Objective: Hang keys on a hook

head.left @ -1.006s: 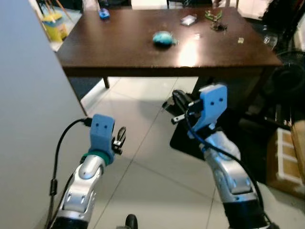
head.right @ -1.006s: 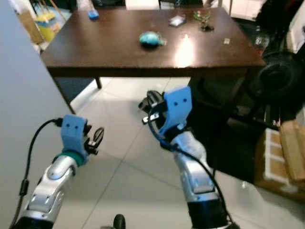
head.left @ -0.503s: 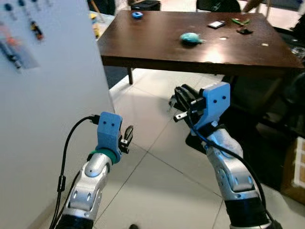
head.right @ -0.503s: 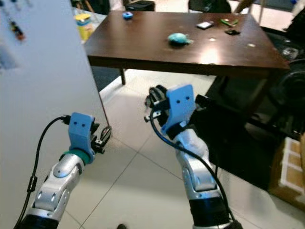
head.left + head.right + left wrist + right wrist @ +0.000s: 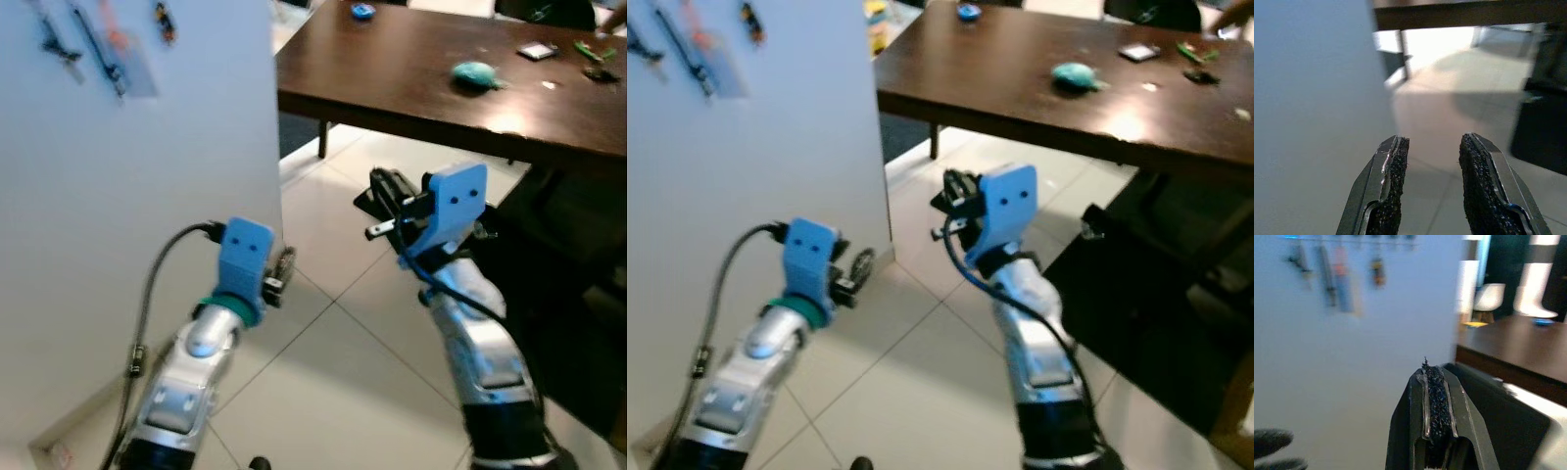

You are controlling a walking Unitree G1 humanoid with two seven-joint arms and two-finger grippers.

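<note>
1. White wall panel (image 5: 127,225) – biggest thing in view, on the L side, just beside the left end effector (image 5: 284,266) and well apart from the right end effector (image 5: 392,196).
2. Pale tiled floor (image 5: 333,382) – below both end effectors, grout lines running diagonally.
3. Dark wood bench (image 5: 431,83) – ahead of and above the R end effector, one leg showing near the wall edge.
4. Black mat/dark furniture (image 5: 1156,294) – on the floor under the bench, to the R of the R arm; too dark to say more.
5. L end effector – held low w/ blue wrist housing, close to the wall's corner edge; in the wrist view its fingers (image 5: 1393,186) stand apart w/ nothing between them, so open.
6. R end effector – raised higher, pointing toward the wall; wrist view shows its fingers (image 5: 1436,401) closed on something black. Can't tell what is pinched between them.
7. Hanging items (image 5: 1334,276) – small dark and coloured things dangling in a row high on the wall, ahead of the R end effector and well apart from it; blurred, so can't tell what they are or what hooks they hang from.
8. Teal object (image 5: 475,73) – on the bench, beyond the R end effector.
9. Small blue object (image 5: 363,11) – far bench edge, beyond both.
10. Keys – can't tell whether they are what the R end effector's fingers hold.
</note>
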